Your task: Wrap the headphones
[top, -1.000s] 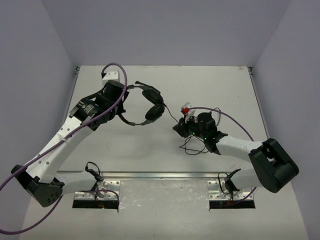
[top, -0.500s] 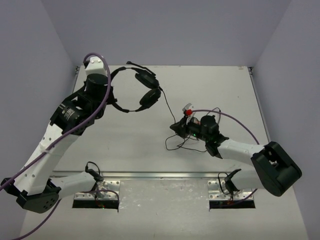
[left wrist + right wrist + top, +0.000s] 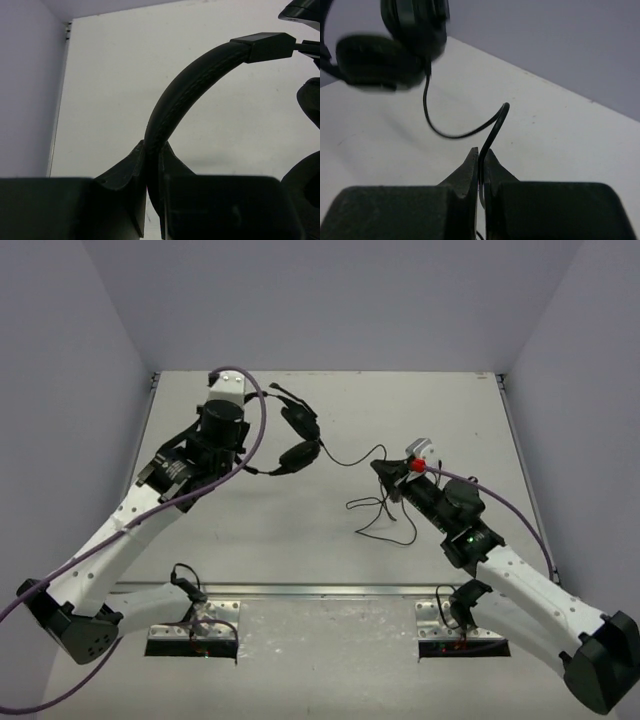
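Black headphones held up, cable pinched.
Left pincer clamps the headband, right pincer clamps the cable; wrapping seems underway, next loop needs taut cable.

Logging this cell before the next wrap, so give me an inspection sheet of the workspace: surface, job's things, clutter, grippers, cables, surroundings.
Surface: pale, flat table.
Job's things: headphones just left of the middle; their cable runs right, with slack looped on the table.
Clutter: nothing seen.
Grippers: left gripper shut on the headband; right gripper shut on the cable.
Cables: purple robot cables along both arms.
Surroundings: plain walls on three sides.
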Robot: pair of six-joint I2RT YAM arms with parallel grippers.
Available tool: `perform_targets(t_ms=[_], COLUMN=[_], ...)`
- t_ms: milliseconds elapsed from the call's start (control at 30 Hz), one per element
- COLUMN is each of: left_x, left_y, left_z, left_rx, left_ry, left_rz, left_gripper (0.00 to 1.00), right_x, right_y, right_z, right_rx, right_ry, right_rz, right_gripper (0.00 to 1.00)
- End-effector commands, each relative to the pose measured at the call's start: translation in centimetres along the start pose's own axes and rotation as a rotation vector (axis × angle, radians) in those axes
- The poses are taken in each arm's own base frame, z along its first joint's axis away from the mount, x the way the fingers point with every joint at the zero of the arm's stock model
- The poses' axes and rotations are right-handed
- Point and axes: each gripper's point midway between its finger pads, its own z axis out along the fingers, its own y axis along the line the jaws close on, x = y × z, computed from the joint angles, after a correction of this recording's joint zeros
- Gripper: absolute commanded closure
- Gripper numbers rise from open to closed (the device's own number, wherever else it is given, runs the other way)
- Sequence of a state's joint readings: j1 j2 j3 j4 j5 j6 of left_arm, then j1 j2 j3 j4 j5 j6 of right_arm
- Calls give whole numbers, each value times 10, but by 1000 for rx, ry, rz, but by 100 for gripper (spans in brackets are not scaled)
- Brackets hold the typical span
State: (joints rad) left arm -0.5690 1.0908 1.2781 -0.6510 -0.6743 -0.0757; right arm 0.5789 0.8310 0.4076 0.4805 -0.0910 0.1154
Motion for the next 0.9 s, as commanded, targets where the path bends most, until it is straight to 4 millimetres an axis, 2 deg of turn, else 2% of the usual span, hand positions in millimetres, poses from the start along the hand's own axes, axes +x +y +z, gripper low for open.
perform_targets(t_ms=[0, 33, 67, 100, 133, 200, 267, 433, 500, 633, 767, 800, 833, 867], left_x=[6, 14, 22, 34, 38, 48, 66, 109, 111, 104, 90, 85, 83, 79], left_y=[-73, -87, -108, -125, -135, -172, -188, -217, -220, -220, -214, -212, -208, -202], left_z=[2, -1, -9, -15, -23, -53, -70, -92, -93, -102, -107, -106, -105, -95], left_rx=[320, 372, 443, 531, 593, 826, 936, 1076, 1087, 1110, 1104, 1087, 1068, 997], left_ry=[-14, 1, 8, 15, 5, -31, -16, 71, 73, 41, -11, -23, -27, -29], left_rz=[132, 174, 222, 272, 296, 354, 411, 545, 553, 549, 531, 524, 520, 522], left_gripper=[100, 100, 100, 100, 100, 100, 100, 100, 100, 99, 100, 100, 100, 100], right_x=[-47, -50, -53, -48, -56, -51, -53, -45, -43, -30, -24, -13, -20, -21], right_y=[-13, -11, -9, -2, 2, 13, 20, 25, 22, 20, 32, 38, 39, 42], right_z=[-6, -6, -7, -7, -6, -7, -6, -7, -6, -6, -6, -7, -6, -5], right_rx=[43, 24, 5, -42, -68, -147, -198, -231, -219, -209, -279, -318, -334, -348], right_ry=[-41, -40, -36, -8, -12, 23, 30, 49, 57, 81, 91, 135, 141, 153], right_rz=[-164, -184, -222, -233, -253, -276, -297, -312, -312, -306, -288, -273, -279, -268], right_gripper=[99, 99, 99, 99, 99, 99, 99, 99, 99, 99, 98, 98, 99, 99])
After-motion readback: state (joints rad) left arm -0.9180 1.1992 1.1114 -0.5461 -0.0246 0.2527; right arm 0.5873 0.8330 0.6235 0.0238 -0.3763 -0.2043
